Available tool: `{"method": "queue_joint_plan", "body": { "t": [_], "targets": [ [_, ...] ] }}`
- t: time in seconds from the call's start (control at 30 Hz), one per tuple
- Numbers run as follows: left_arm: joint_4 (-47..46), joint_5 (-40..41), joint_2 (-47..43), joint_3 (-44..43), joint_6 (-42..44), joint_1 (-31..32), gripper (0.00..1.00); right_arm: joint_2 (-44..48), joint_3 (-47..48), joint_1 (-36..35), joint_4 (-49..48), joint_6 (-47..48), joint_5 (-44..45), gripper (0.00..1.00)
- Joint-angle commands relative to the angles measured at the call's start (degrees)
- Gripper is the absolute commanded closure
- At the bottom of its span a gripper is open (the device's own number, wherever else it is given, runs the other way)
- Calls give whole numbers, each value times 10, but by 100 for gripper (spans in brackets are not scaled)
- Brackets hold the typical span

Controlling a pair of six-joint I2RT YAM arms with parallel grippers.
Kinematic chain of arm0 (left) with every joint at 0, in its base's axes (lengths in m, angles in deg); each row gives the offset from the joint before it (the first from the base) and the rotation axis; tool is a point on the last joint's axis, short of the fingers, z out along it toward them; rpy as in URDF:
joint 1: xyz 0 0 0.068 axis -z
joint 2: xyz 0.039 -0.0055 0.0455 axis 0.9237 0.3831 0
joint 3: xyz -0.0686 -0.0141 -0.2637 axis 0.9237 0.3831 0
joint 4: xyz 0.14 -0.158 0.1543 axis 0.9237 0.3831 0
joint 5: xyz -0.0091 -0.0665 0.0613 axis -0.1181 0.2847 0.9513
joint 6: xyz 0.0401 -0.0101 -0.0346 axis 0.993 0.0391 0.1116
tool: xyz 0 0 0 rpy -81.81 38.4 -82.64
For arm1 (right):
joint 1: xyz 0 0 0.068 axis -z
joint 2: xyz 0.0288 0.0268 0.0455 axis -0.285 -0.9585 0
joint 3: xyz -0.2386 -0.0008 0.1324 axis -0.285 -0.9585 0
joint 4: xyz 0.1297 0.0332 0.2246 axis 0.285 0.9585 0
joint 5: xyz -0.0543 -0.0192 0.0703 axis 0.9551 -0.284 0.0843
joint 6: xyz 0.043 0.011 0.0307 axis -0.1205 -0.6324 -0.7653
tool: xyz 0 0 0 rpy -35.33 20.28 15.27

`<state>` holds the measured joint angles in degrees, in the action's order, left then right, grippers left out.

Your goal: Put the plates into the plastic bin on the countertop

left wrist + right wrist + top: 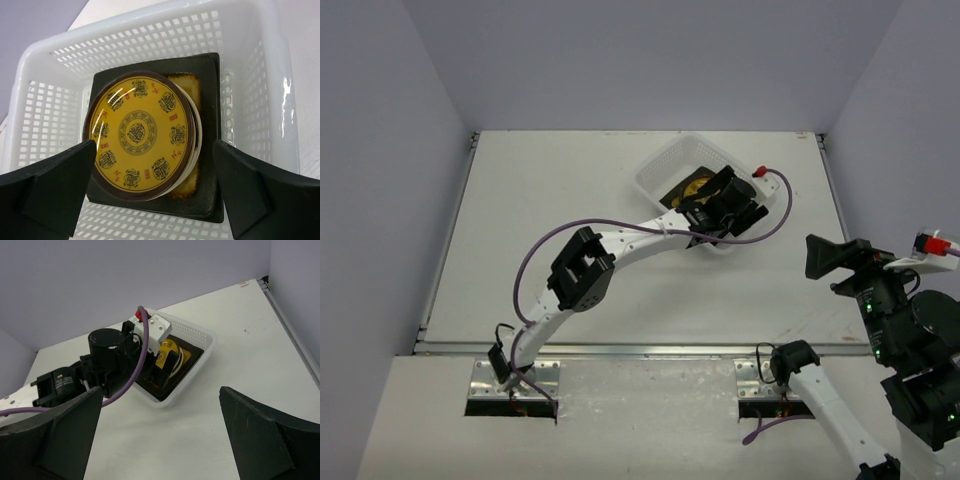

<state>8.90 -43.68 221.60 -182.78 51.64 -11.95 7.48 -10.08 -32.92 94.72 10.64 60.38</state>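
Bin: plastic bin (662, 168) sits flat at the far right of the countertop (540, 210).
Contents: black square plate (207, 85) on the bin floor, with a round yellow plate (137, 132), brown-rimmed, stacked on top.
Between them: brown-glazed piece (187, 85), possibly a third plate; mostly hidden.
Left gripper (155, 175): over the bin, fingers spread either side of the yellow plate, grasping nothing.
Right gripper (160, 440): fingers wide apart, empty, well apart from the bin.

Top view looks down over the whole tabletop (540, 200). Left wrist peers close into the bin (150, 35); right wrist sees that same bin from farther off.
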Motion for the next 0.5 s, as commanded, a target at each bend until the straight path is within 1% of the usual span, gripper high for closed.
{"method": "queue_joint_plan", "body": {
  "t": [0.0,0.07,0.13,0.2,0.23,0.3,0.37,0.4,0.47],
  "targets": [
    [-28,36,-83,-13,-38,-10,0,-28,13,-4,-19,13,4,1],
    [-8,51,-101,-27,-71,-33,0,-40,13,-3,-30,23,1,1],
    [45,67,-130,-49,-167,-71,0,-63,11,-4,-38,42,-8,1],
    [126,77,-167,-55,-265,-125,0,-108,0,-4,-52,66,-47,1],
    [147,77,-184,-29,-324,-169,0,-121,-2,-4,-56,76,-75,1],
    [175,82,-260,58,-389,-232,0,-149,-7,-4,-58,94,-86,1],
    [171,83,-397,173,-428,-290,0,-164,-18,-4,-63,116,-63,1],
    [163,82,-430,205,-441,-320,0,-162,-30,-4,-73,129,-59,1],
    [147,88,-537,307,-449,-366,0,-152,-56,-4,-85,153,-48,1]
  ]
}}
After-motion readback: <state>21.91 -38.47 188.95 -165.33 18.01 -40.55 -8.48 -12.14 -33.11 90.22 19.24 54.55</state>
